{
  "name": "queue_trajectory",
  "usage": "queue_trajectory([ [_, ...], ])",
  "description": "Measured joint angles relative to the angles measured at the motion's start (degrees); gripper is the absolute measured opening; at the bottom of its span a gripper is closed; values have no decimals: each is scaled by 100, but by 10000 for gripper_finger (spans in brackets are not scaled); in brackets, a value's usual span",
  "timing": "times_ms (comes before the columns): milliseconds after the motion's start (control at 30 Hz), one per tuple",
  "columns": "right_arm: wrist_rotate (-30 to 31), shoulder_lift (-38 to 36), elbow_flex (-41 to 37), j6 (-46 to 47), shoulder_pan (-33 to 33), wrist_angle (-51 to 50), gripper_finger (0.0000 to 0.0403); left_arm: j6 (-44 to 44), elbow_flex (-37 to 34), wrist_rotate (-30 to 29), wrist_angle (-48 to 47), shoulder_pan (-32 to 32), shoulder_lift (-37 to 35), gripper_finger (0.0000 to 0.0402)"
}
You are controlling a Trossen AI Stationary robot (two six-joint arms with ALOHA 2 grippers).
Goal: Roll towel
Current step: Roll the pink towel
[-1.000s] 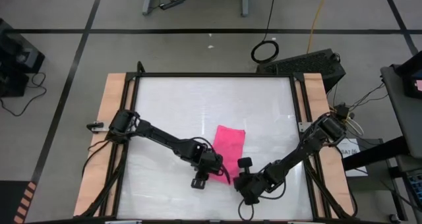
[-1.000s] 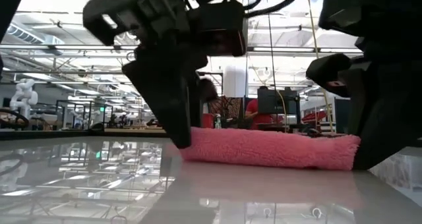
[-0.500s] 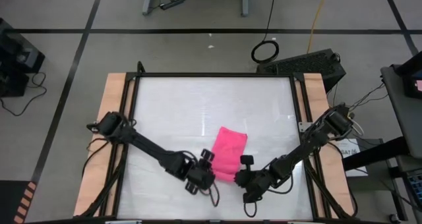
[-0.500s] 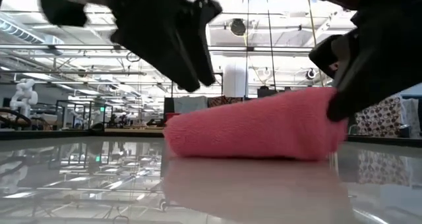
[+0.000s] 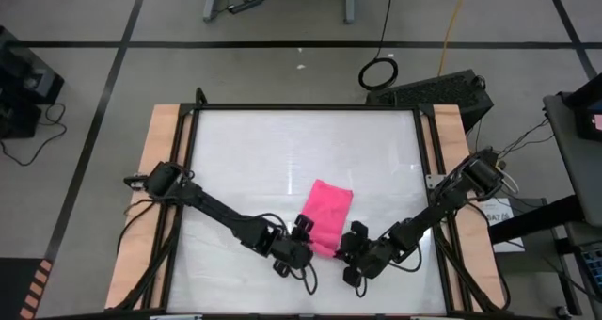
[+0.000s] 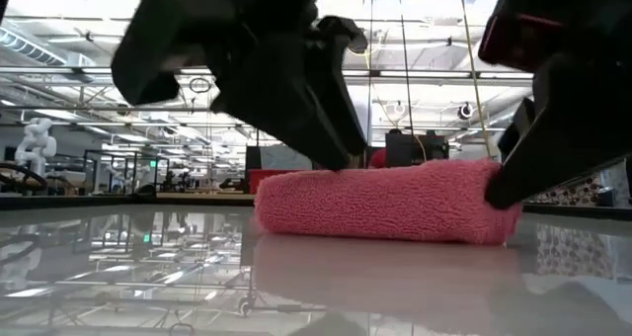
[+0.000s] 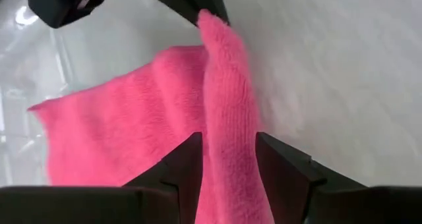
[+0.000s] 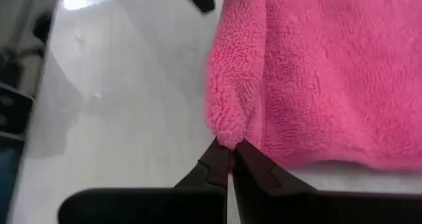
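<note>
The left gripper (image 5: 303,235) straddles the rolled near edge of the fuzzy pink towel (image 5: 326,216), fingers (image 7: 188,161) still part open about the fold. The towel lies on the glossy white table (image 5: 254,151). The right gripper (image 5: 350,242) nips its corner, fingers (image 8: 247,159) pressed together.

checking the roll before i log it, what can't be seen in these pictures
- Towel near edge, high view: covered by the left pincer and right pincer.
- Towel's far flat part, low view: hidden behind its own rolled edge.
- Towel's underside: no view shows it.
- Both arms, low view: cut off by the top edge.
</note>
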Motion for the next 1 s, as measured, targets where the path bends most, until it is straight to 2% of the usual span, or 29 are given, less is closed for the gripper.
queue_trajectory([
  [267, 4, 0, -383, 480, 0, 828, 1, 195, 2, 657, 125, 166, 480, 147],
  [500, -282, 0, -387, 632, -13, 854, 7, 245, 17, 688, 193, 227, 587, 146],
  [633, -287, 0, -387, 427, 32, 920, 16, 240, 17, 746, 216, 308, 594, 129],
  [733, -278, -2, -387, 103, 132, 1132, 45, 273, 17, 831, 235, 381, 600, 102],
  [933, -421, -2, -385, -243, 318, 1084, 156, 399, 15, 1087, 320, 558, 613, 17],
  [1000, -454, -2, -385, -385, 420, 1038, 187, 396, 14, 1272, 342, 629, 613, 9],
])
